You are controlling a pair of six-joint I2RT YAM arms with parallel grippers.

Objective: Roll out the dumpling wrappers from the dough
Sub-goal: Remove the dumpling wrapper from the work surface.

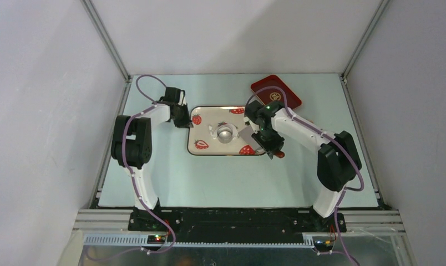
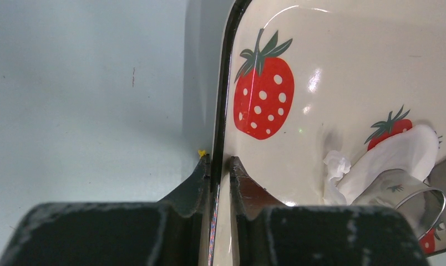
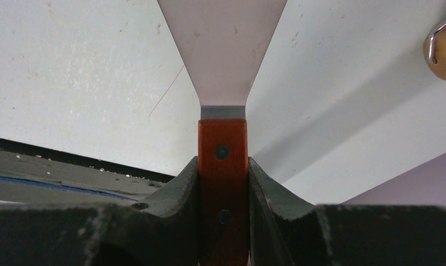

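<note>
The left gripper [image 2: 221,163] clamps the tray rim [image 2: 223,83], the right gripper [image 3: 223,166] grips a scraper [image 3: 223,55] by its handle, and the dough [image 2: 398,152], ahead-right of the left gripper beside the cup [image 2: 401,194], looks soft, light and sticky, probably best lifted under its edge.

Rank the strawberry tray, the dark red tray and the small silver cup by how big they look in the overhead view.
1. strawberry tray
2. dark red tray, partly hidden, so its full size is unsure
3. silver cup, clearly smallest
</note>
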